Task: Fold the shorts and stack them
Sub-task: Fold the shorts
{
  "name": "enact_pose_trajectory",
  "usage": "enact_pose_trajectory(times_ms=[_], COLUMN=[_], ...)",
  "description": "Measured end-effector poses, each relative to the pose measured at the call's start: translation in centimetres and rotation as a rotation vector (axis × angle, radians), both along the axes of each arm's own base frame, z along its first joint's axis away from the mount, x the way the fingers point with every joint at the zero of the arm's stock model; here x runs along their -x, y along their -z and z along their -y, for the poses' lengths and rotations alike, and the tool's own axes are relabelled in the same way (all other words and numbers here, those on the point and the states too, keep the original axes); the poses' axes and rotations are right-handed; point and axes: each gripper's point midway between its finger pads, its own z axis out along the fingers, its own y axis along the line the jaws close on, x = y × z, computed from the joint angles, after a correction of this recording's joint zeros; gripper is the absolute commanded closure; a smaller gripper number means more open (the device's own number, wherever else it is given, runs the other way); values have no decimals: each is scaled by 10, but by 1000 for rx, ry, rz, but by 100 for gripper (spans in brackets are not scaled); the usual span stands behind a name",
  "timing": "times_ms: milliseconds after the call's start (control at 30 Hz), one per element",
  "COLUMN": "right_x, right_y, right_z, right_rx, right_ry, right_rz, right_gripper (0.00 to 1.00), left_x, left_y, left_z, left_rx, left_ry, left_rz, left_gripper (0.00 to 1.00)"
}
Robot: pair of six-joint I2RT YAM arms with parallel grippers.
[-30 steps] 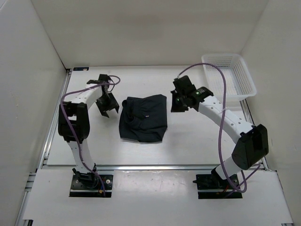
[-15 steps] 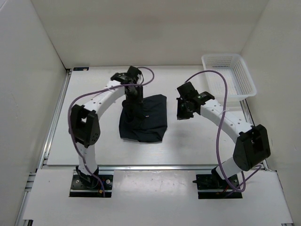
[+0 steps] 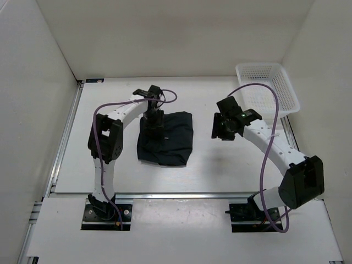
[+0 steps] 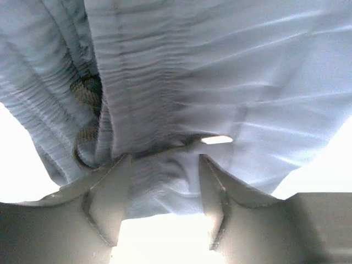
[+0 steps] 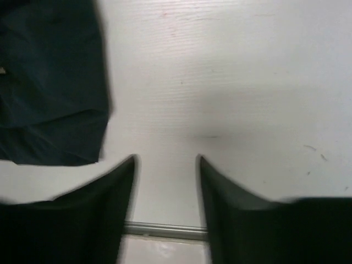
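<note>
The dark navy shorts lie folded into a rough square at the middle of the table. My left gripper points down onto their upper left part. In the left wrist view the pale-looking fabric of the shorts fills the frame. The left gripper has its jaws apart, with a loose fold of cloth lying between the tips. My right gripper hangs to the right of the shorts, clear of them. In its wrist view the right gripper is open over bare table, with the shorts at the upper left.
A white mesh basket stands at the back right corner. White walls enclose the table on three sides. A metal rail runs along the near edge.
My left arm swung in from the left of the shorts onto their upper left part. The right gripper drew away to the right and opened.
</note>
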Motion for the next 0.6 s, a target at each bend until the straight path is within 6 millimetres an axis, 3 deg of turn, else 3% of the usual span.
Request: enact_pose_trajectory(times_ms=[33, 100, 133, 300, 400, 433, 533, 600], right_x=[0, 2, 2, 1, 11, 15, 30, 40], right_y=[-3, -12, -20, -71, -98, -105, -120, -126], right_z=[4, 14, 20, 60, 90, 97, 122, 135], right_rx=[5, 16, 21, 55, 101, 116, 176, 211], right_ry=[8, 33, 47, 164, 253, 272, 338, 368], right_rz=[7, 27, 46, 209, 307, 327, 383, 401], right_gripper=[12, 1, 0, 0, 0, 0, 0, 0], left_x=[-5, -19, -24, -23, -4, 6, 48, 72], left_y=[-9, -36, -50, -156, -229, -245, -280, -288], left_z=[2, 8, 9, -1, -27, -37, -74, -91], left_rx=[7, 33, 47, 138, 185, 192, 193, 197], left_ry=[7, 19, 22, 17, -24, -42, -117, -159], left_rz=[20, 83, 117, 349, 550, 602, 742, 802], left_gripper=[32, 24, 19, 17, 17, 17, 17, 17])
